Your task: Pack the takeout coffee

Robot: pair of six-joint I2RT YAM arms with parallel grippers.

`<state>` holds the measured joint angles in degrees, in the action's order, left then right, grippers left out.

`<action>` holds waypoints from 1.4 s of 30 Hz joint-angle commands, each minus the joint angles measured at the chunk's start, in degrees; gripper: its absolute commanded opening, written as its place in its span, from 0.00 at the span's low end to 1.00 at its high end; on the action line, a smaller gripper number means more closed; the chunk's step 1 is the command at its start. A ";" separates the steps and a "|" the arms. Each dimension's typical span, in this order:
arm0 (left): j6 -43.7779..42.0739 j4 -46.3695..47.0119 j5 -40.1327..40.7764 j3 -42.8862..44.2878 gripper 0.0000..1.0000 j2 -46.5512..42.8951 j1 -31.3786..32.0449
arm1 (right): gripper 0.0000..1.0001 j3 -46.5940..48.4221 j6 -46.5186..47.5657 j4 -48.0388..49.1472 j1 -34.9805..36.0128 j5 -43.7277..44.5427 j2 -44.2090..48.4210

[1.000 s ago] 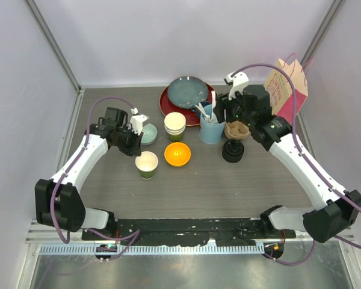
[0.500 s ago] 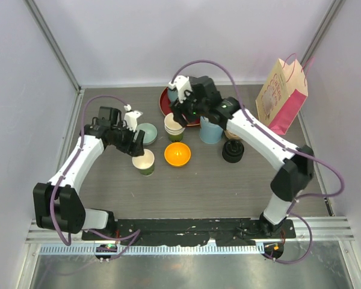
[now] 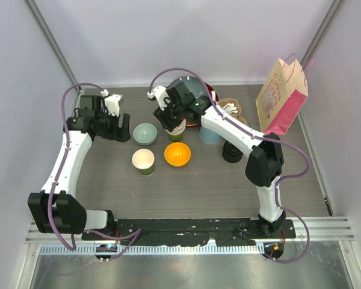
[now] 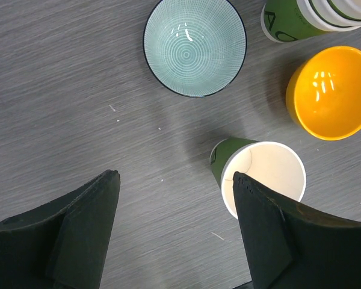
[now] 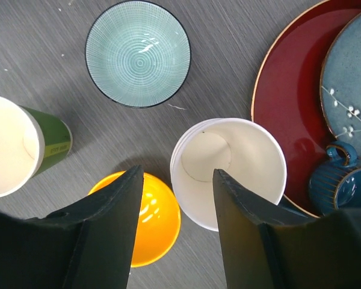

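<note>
One dark green paper cup (image 3: 144, 161) stands upright on the table with its cream inside showing (image 4: 262, 174). My left gripper (image 3: 121, 130) is open, back and to the left of it, with only bare table between the fingers (image 4: 175, 176). A stack of the same cups (image 3: 177, 129) stands behind the orange bowl. My right gripper (image 3: 168, 117) hovers open over that stack (image 5: 228, 171). One finger is over the cup's inside and the other is outside its rim (image 5: 177, 173).
An orange bowl (image 3: 177, 154) and a teal bowl (image 3: 144, 133) flank the cups. Behind are a red plate (image 5: 289, 90) with a blue plate (image 5: 349, 78), a light-blue utensil cup (image 3: 210, 133), a stack of black lids (image 3: 233, 152) and a pink paper bag (image 3: 281, 96).
My left gripper opened, let go of the single cup and drew back to the left. My right arm swung from near the bag leftward to over the cup stack.
</note>
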<state>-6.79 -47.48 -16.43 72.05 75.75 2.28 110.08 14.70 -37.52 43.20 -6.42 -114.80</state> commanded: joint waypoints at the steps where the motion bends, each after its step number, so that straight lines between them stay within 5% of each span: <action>1: 1.34 0.37 0.69 -0.07 0.80 0.19 -0.17 | 0.51 3.47 0.59 -1.07 0.31 3.42 -1.30; 18: 1.25 0.37 -0.01 -0.33 0.80 0.54 -0.17 | 0.39 2.68 1.82 -1.42 0.31 4.83 -4.02; 25: 0.90 0.02 -1.15 -0.24 0.80 0.72 -0.09 | 0.22 2.77 1.91 -2.03 0.48 4.31 -3.15; 34: 0.64 -0.41 -1.42 0.11 0.80 1.25 -0.09 | 0.26 2.51 2.26 -2.74 0.74 4.75 -1.04; 42: 0.37 -1.03 -2.03 0.28 0.80 0.98 -0.17 | 0.16 3.03 2.26 -3.44 0.75 4.84 -0.86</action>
<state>-6.22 -47.99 -16.75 71.85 77.01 2.28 111.02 16.47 -40.64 43.53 -1.83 -119.37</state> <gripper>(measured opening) 0.797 0.172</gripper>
